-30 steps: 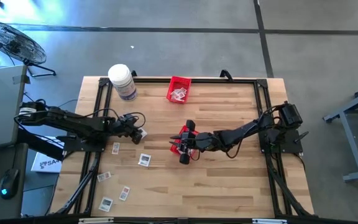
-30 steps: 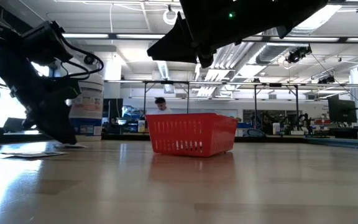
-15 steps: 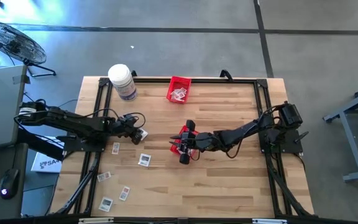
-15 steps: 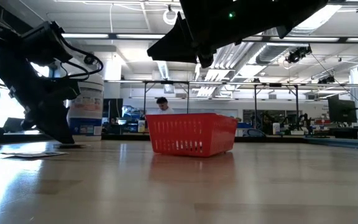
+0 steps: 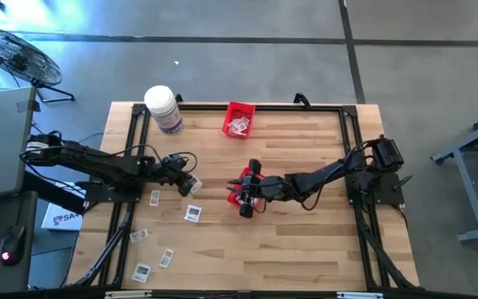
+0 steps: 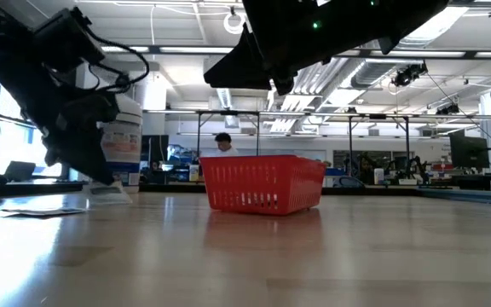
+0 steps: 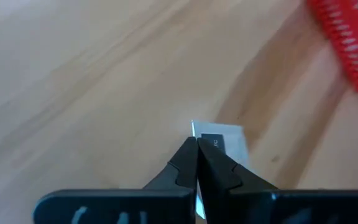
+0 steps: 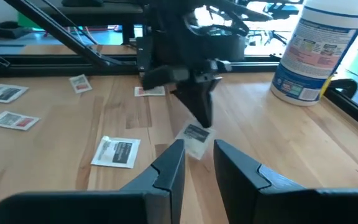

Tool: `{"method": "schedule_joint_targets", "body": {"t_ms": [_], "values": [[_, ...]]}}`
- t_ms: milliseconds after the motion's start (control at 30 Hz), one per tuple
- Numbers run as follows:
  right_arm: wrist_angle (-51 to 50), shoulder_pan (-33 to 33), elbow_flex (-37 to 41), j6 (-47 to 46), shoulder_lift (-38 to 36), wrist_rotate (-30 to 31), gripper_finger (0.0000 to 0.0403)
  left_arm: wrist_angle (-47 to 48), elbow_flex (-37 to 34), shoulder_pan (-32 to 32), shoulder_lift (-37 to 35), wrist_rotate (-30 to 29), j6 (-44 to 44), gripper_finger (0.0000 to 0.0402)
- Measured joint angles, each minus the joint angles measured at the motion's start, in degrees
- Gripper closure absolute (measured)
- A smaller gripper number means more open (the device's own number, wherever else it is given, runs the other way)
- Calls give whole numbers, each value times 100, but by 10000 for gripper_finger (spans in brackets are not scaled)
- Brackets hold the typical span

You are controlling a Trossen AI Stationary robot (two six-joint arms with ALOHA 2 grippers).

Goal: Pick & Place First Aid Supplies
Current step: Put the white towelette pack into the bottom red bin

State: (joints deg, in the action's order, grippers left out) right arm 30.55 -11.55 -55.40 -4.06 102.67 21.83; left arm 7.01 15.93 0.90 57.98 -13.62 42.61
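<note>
Left gripper [image 5: 191, 182] sits left of table centre, low over the light wooden tabletop [image 5: 305, 241]. Jaws pinched fully together on a small flat white-grey packet with dark print [image 7: 224, 142]; left wrist view shows the packet's edge clamped between the dark fingertips [image 7: 188, 163]. From the right wrist view the same packet [image 8: 195, 137] hangs below those fingers, tilted, just above the wood.

Right gripper [image 5: 244, 193] rests near table centre, above a red mesh basket [image 5: 241, 186], clear of it. Its jaws stand partly apart; they do not grip the basket.

Loose packets lie on the left side of the table: one [image 5: 192, 213] just nearer than the left gripper, one [image 5: 155, 198] left of that, three more [image 5: 139, 236] [image 5: 166, 258] [image 5: 142, 272] toward the near left corner.

A second red mesh basket [image 5: 239, 119] at the far edge holds several packets. Large white jar with a printed label [image 5: 163, 109] stands at the far left corner.
</note>
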Motion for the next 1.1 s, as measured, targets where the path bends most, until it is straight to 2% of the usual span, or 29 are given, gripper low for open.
{"method": "schedule_joint_targets", "body": {"t_ms": [600,733,933,1100], "values": [[-29,-2,0,157,0,226,325,-87,744,1137,-7,-1031,-249,401],[-361,-43,10,167,-273,379,324,-178,915,1263,-3,-1147,-253,401],[-1736,-260,7,266,-1239,1097,325,-1674,967,1388,305,-1055,-705,401],[-2449,-414,7,262,-1893,1227,325,-2668,1003,1283,899,-904,-804,401]]}}
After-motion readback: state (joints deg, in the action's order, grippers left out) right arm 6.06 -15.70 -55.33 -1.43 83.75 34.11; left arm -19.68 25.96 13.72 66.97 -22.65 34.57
